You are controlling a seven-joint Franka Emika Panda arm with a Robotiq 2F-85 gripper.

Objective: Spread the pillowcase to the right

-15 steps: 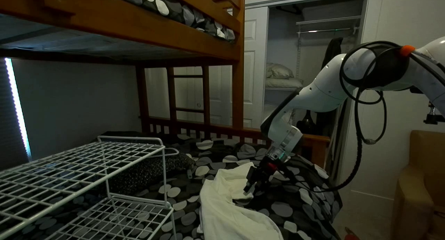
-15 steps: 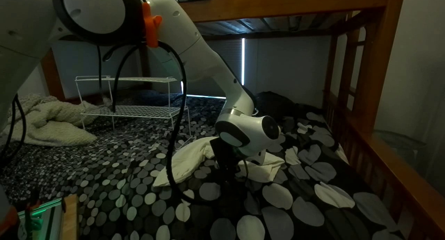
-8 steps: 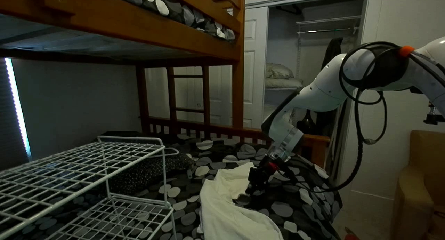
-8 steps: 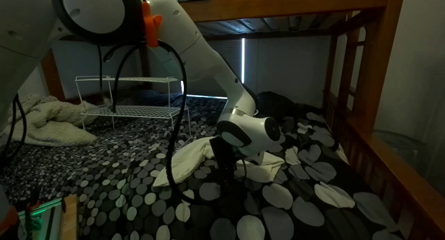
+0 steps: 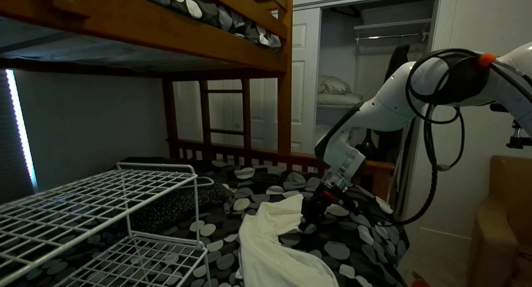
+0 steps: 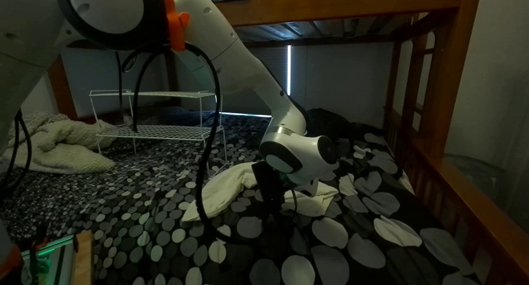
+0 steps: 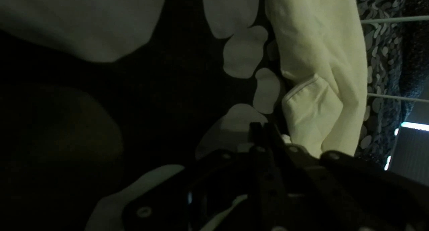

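Observation:
The pillowcase (image 5: 270,247) is a wrinkled cream-white cloth, bunched in a curve on the spotted black bedding. It shows in the other views too: the exterior view (image 6: 225,190), partly behind the arm, and the wrist view (image 7: 321,40), with a folded corner near the fingers. My gripper (image 5: 305,225) is low over the bed at the pillowcase's edge nearest the arm. In the wrist view the gripper (image 7: 263,124) has its fingertips close together, with only a thin gap and no cloth seen between them. The pillowcase lies just beside the fingers. Whether they touch it is unclear.
A white wire rack (image 5: 162,179) stands on the bed beside the pillowcase. A wooden bunk frame (image 5: 187,37) is overhead, with a rail (image 6: 475,210) along the bed's end. A fleecy cream blanket (image 6: 62,148) lies farther off. A black cable (image 6: 206,161) hangs from the arm.
In an exterior view my gripper has shifted slightly right, away from the pillowcase's fold, and the arm's cable has swung a little. The pillowcase looks nearly unchanged.

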